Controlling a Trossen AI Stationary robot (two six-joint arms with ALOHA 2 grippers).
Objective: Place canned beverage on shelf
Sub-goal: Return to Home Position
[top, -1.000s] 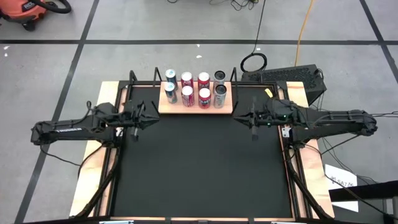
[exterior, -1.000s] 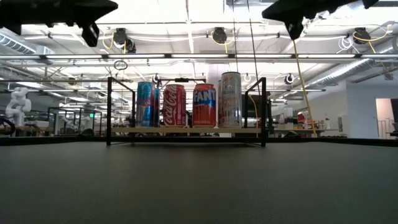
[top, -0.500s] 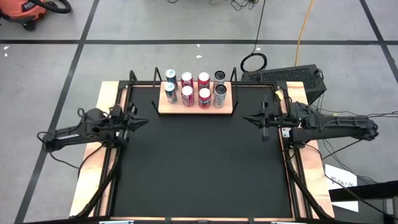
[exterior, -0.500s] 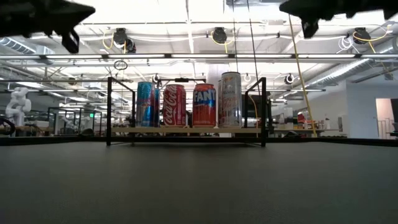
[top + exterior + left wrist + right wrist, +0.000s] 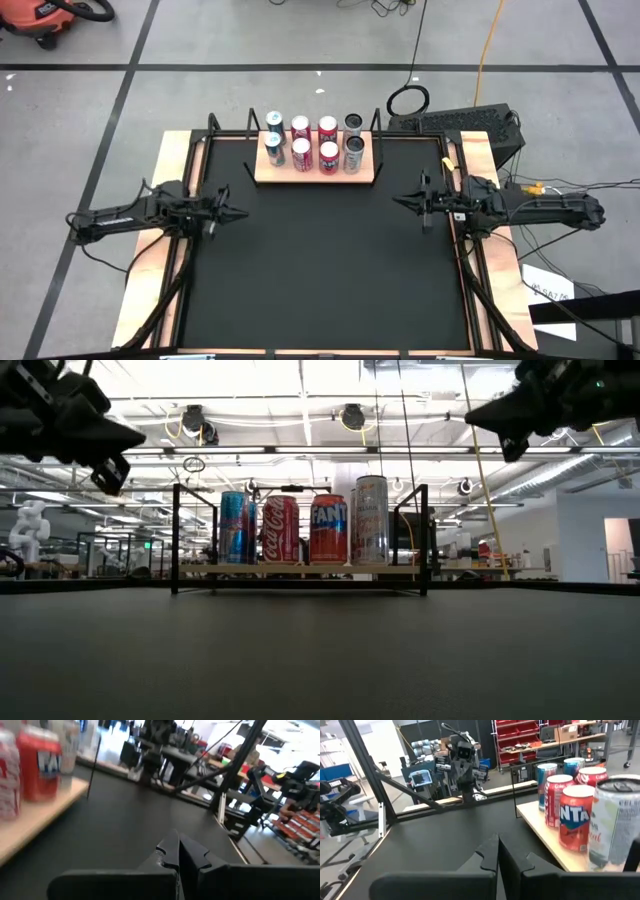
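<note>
Pinched fully closed and empty, the left gripper [image 5: 236, 213] hung high over the left side of the table [image 5: 320, 280], pointing right. The right gripper [image 5: 399, 200] was likewise closed on nothing, raised over the table's right side and pointing left. Each wrist view showed its own fingers [image 5: 172, 851] [image 5: 492, 852] pressed together. Both grippers were on the near side of the shelf [image 5: 316, 177] and well apart from it. The shelf sat at the far middle of the table. Eight cans [image 5: 328, 153] stood upright on it in two rows of four. From left to right the pairs were blue [image 5: 233, 528], red Coca-Cola [image 5: 281, 530], orange-red Fanta [image 5: 328, 530] and silver [image 5: 371, 520].
</note>
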